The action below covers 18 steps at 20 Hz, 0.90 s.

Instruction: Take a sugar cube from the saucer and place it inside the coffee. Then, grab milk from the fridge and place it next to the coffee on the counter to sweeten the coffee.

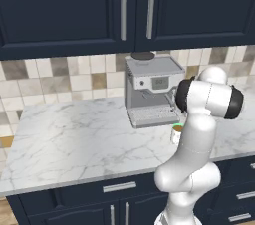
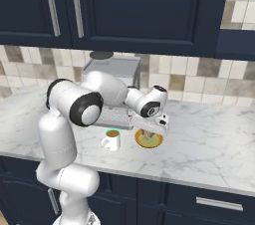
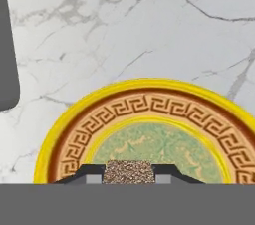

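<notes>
Scene at the marble counter (image 1: 74,139), seen from both base cameras and the hand camera. In the hand view the gripper (image 3: 129,175) is clenched on the sugar cube (image 3: 129,171), a speckled brown block pinched between the two dark fingertips (image 3: 89,174) at 6 o'clock of the frame. Directly beneath lies the saucer (image 3: 74,129): a yellow rim, a tan band carrying a brown Greek-key pattern, and a mottled green centre. It bears no lettering.

In the right base view the gripper (image 2: 147,134) hangs just over the saucer (image 2: 155,144), which rests on the counter (image 2: 209,139). The coffee (image 2: 112,139), a white cup with a green rim and brown liquid, stands just beside the saucer at its 9 o'clock, handle turned to 9 o'clock. The grey espresso machine (image 2: 112,69) stands behind both, at about 12 o'clock from the cup, partly hidden by the arm.

In the left base view the coffee (image 1: 177,132) is half covered by the arm, at 5 o'clock from the espresso machine (image 1: 149,87). The machine's front panel shows a small display, but any writing on it is too small to read. Navy cabinets (image 1: 74,10) with silver handles hang above.
</notes>
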Available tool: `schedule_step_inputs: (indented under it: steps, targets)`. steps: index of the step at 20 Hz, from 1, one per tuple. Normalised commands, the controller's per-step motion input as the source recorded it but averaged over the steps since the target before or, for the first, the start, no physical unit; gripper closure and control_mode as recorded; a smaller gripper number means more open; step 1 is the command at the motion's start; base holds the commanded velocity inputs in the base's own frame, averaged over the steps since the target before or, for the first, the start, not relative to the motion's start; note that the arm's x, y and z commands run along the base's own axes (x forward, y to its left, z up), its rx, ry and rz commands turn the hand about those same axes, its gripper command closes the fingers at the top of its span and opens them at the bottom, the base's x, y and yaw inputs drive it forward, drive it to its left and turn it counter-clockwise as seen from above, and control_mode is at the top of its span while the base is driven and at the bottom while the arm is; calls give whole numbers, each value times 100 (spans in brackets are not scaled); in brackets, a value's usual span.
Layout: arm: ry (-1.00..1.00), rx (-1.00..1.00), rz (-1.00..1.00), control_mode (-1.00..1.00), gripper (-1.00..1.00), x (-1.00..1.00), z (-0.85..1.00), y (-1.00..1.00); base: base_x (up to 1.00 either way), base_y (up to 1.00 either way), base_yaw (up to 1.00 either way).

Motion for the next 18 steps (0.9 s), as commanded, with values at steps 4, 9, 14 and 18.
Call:
schedule_step_inputs:
  steps: [4,9,14,18]
  targets:
    - [-15,0,0,-100,100,-36,64,1,0,0,0]
    - [-26,0,0,-100,100,-73,88,13,0,0,0]
    - [-11,0,0,-100,100,-85,83,49,0,0,0]
    - [0,-4,0,-100,100,-42,13,83,0,0,0]
